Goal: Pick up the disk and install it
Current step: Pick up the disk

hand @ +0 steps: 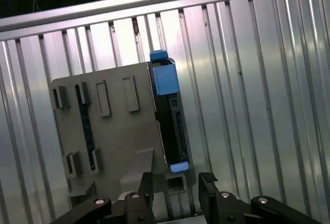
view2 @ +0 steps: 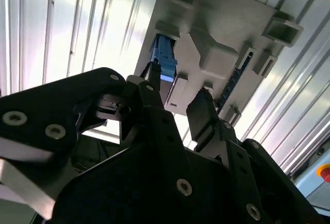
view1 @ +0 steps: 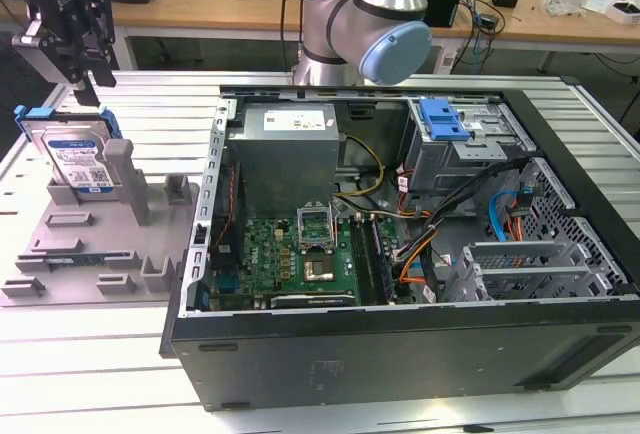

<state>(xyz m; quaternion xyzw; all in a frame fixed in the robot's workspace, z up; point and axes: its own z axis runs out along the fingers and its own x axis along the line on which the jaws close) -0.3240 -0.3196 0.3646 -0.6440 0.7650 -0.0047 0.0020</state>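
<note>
The disk (view1: 75,157), a silver drive with a blue-and-white label in a blue bracket, stands on edge in the grey plastic holder (view1: 100,244) at the exterior view's left. My gripper (view1: 90,82) hangs just above the disk's upper end, open, apart from it and holding nothing. In the first wrist view the disk (hand: 172,126) appears edge-on beside the holder (hand: 113,131), in line with the gap of my gripper (hand: 177,180). In the second wrist view the black fingers (view2: 201,110) of my gripper (view2: 175,92) frame the disk's blue bracket (view2: 164,61) on the holder (view2: 221,33).
An opened computer case (view1: 400,204) lies on the ridged metal table (view1: 80,374), with a motherboard, a grey power supply (view1: 285,149) and a drive bay carrying a blue clip (view1: 445,119). The arm's joints (view1: 370,14) rise behind the case. A cluttered wooden bench (view1: 540,14) stands behind.
</note>
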